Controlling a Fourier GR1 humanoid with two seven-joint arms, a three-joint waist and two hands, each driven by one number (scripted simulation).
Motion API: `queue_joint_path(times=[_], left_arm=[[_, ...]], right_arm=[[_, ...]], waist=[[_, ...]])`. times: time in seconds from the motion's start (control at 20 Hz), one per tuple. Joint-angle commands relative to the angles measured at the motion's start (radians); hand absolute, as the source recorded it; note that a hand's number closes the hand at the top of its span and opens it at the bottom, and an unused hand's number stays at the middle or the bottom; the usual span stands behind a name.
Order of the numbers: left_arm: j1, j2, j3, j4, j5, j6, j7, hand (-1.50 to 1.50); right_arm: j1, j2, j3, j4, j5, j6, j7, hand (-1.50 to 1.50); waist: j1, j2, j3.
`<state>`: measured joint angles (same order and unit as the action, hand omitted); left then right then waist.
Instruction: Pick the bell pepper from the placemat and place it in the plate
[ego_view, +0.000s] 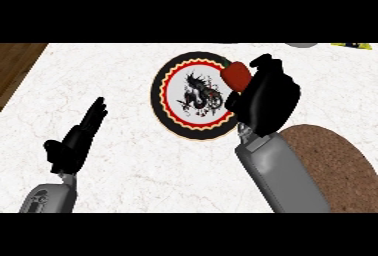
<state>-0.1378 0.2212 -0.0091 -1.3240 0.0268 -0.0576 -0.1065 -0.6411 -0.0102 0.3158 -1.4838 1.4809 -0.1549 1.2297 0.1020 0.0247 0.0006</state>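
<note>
Red bell pepper (237, 76) over plate (193, 97) rim, brown placemat (336, 162) nearby.

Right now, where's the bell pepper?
Head view: bell pepper is in the right hand, over the plate's right rim, left of the placemat.

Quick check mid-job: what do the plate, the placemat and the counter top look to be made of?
Plate: probably glazed ceramic, smooth white centre with a printed black dragon and red and black rim.
Placemat: looks like woven fibre or cork, brown, speckled, matte.
Counter top: seems marble or similar stone, pale with faint veining; a wooden strip shows at its left edge.
</note>
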Motion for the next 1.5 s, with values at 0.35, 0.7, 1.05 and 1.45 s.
queue_joint_path(times=[0.35, 0.7, 1.05, 1.45], left_arm=[[-0.023, -0.010, 0.003, 0.023, -0.003, 0.005, -0.005, 0.00], [0.000, 0.024, 0.028, 0.018, 0.011, -0.014, -0.003, 0.00], [0.013, -0.003, 0.039, 0.053, 0.006, 0.020, -0.021, 0.00], [0.095, 0.034, 0.068, -0.024, 0.029, 0.001, -0.019, 0.00]], right_arm=[[-0.118, 0.010, -0.156, 0.169, -0.047, -0.348, 0.215, -1.50], [-0.045, 0.010, -0.210, 0.050, -0.005, -0.578, 0.169, -1.50], [0.155, 0.010, -0.096, -0.101, -0.023, -0.756, 0.148, -1.50], [0.549, 0.010, 0.144, -0.243, 0.026, -0.919, 0.099, -1.50]], waist=[[0.005, 0.004, 0.001], [-0.022, -0.015, 0.004], [-0.071, -0.026, 0.001], [-0.095, -0.036, 0.001]])
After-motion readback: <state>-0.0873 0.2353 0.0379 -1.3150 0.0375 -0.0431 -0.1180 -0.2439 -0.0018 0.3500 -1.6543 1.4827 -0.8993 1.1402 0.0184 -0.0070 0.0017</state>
